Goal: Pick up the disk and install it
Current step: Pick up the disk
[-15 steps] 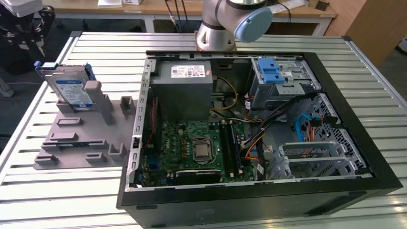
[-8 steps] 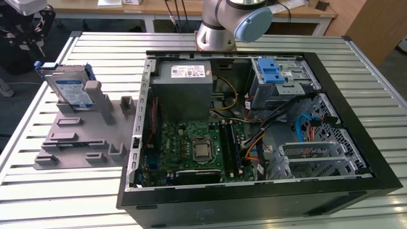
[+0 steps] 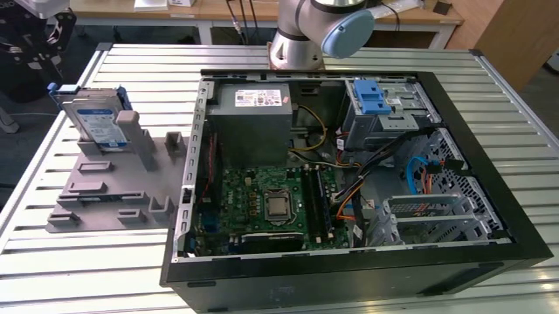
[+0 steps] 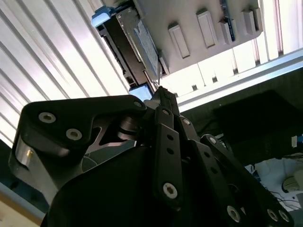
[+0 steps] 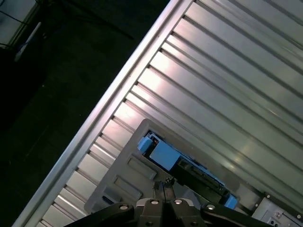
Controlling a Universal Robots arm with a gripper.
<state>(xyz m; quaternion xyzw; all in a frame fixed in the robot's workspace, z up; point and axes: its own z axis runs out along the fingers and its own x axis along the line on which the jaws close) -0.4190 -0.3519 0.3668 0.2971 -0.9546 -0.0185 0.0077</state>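
Near the end effector (image 5: 164, 182), the disk (image 3: 98, 124), standing in grey holder (image 3: 105, 190), ungripped

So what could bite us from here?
1. The disk stands on edge in the grey holder, against a post. An off-centre grasp may tip or jam it.
2. The gripper looks shut, pointed at the disk. Closing in like this could strike its edge.
3. Loose cables beside the drive cage might snag the disk.
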